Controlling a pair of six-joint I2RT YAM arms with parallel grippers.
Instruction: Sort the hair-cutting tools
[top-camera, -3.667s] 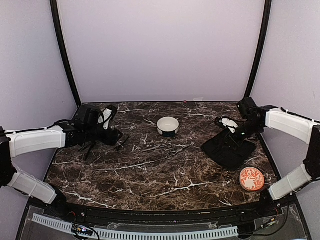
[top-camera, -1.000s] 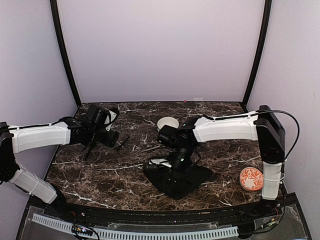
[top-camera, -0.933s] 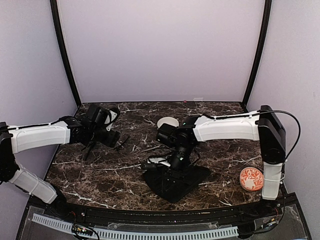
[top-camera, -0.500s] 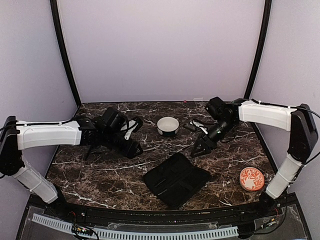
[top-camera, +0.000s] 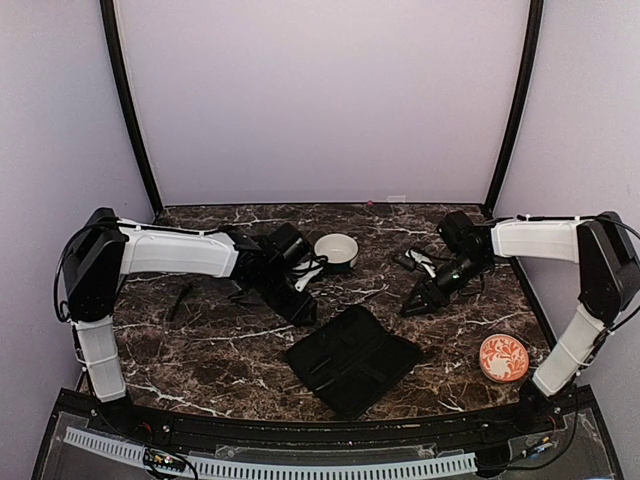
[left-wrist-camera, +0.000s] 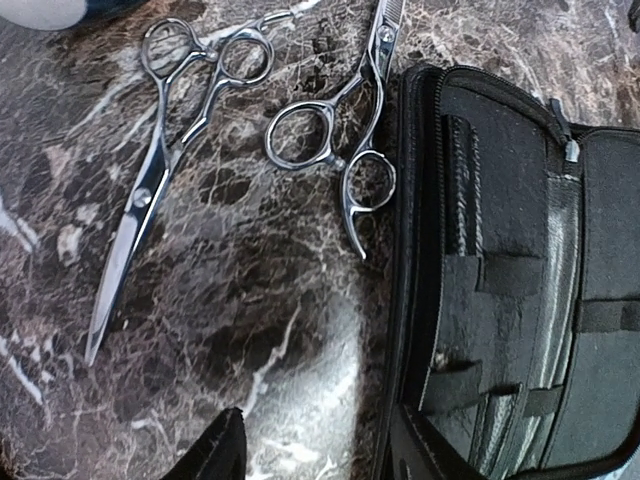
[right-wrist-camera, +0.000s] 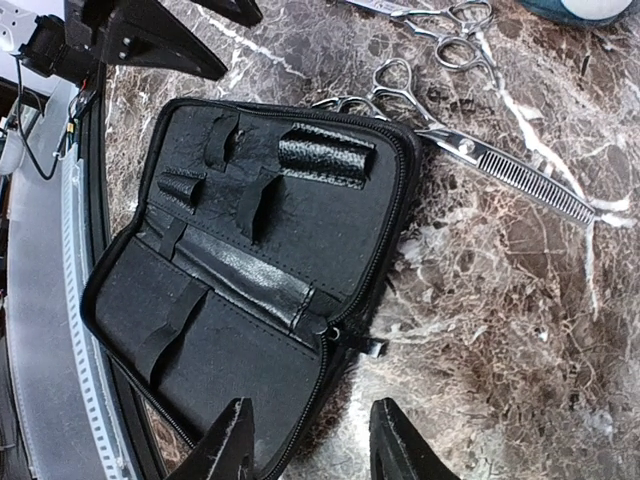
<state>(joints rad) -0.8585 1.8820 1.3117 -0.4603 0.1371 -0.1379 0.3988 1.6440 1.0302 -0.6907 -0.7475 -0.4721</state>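
Note:
Two silver scissors with ring handles lie side by side on the marble, one (left-wrist-camera: 160, 150) slanting left, the other (left-wrist-camera: 345, 150) touching the edge of the open black case (left-wrist-camera: 520, 300). My left gripper (left-wrist-camera: 318, 455) hovers open just before them with only marble between its fingertips. My right gripper (right-wrist-camera: 312, 450) is open and empty over the case's (right-wrist-camera: 230, 270) zipper corner; toothed shears (right-wrist-camera: 490, 155) lie beyond the case. In the top view my left gripper (top-camera: 303, 305) is at the case's (top-camera: 352, 358) far left corner and my right gripper (top-camera: 418, 300) is to its far right. A thin black stick (top-camera: 180, 300) lies at the far left.
A white bowl (top-camera: 336, 252) stands behind the grippers at mid-table. An orange patterned disc (top-camera: 503, 357) sits at the front right. The case's inner straps and pockets (right-wrist-camera: 325, 155) hold nothing visible.
The right gripper set the black case down at front centre, let go, and drew back to the right. The left arm swung from the far left to the scissors.

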